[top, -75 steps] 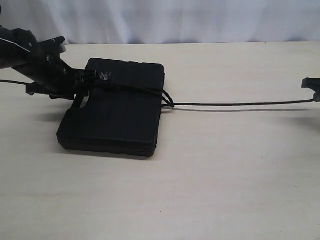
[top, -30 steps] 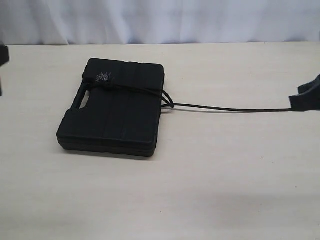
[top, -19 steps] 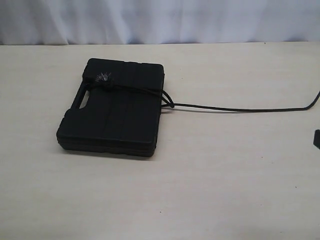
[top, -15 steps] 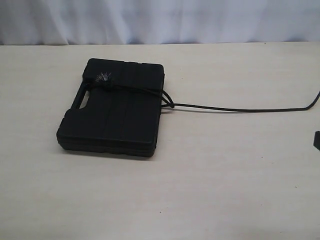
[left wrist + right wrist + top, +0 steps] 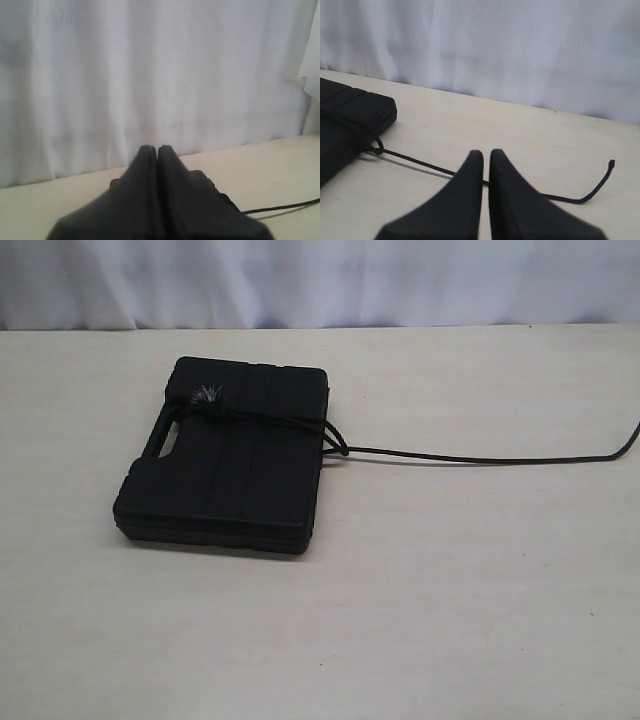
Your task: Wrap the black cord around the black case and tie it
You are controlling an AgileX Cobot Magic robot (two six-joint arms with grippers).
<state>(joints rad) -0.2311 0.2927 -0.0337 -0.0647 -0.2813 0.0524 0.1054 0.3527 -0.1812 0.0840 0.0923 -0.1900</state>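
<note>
The black case [image 5: 225,470] lies flat on the table, left of centre. The black cord [image 5: 480,458] crosses the case top from its frayed grey tuft [image 5: 207,395] to a tangle at the case's right edge [image 5: 335,440]. From there it runs slack along the table to the right. In the right wrist view the case [image 5: 345,125] is off to one side and the cord [image 5: 415,161] passes beyond my right gripper [image 5: 485,152]. The cord's plain end [image 5: 611,162] lies free. That gripper is shut and empty. My left gripper [image 5: 157,148] is shut, empty and faces the curtain.
A white curtain [image 5: 320,280] hangs along the table's far edge. The beige table [image 5: 400,620] stretches in front of the case. Neither arm shows in the exterior view. A thin black line [image 5: 280,206] lies on the table in the left wrist view.
The left gripper let go at the tuft and withdrew off the left side. The right gripper released the cord and left the view to the right. The cord went slack.
</note>
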